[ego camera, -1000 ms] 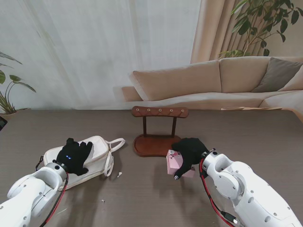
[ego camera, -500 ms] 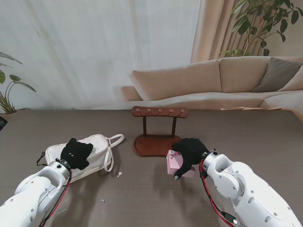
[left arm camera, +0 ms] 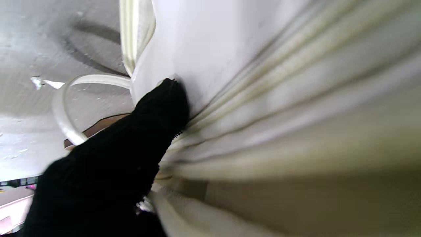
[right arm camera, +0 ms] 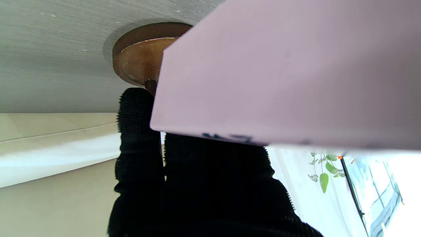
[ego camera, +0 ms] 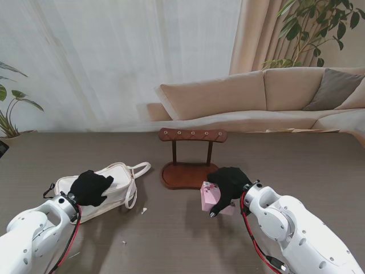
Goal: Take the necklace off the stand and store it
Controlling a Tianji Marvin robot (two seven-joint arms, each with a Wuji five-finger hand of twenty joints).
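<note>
The wooden necklace stand [ego camera: 192,136] rises at the table's middle on its oval base [ego camera: 181,174]; no necklace shows on its bar or anywhere else. My left hand [ego camera: 91,187], in a black glove, rests with curled fingers on top of a white zip pouch [ego camera: 117,177]. In the left wrist view a fingertip [left arm camera: 164,98] presses into the bunched pouch fabric [left arm camera: 263,98]. My right hand [ego camera: 228,181] grips a small pink box [ego camera: 209,197], tilted, just nearer to me than the stand base. The right wrist view shows the pink box [right arm camera: 296,65] over my fingers [right arm camera: 138,131], with the stand base [right arm camera: 138,56] beyond.
The pouch's loop strap [ego camera: 138,169] lies toward the stand. Small white scraps [ego camera: 144,210] sit on the table nearer to me. A sofa [ego camera: 262,97] and curtain lie beyond the far edge, and plants stand at both sides.
My left hand stayed nearly in place on the pouch while its spread fingers curled in, bunching the fabric. The right hand and pink box stayed put.
</note>
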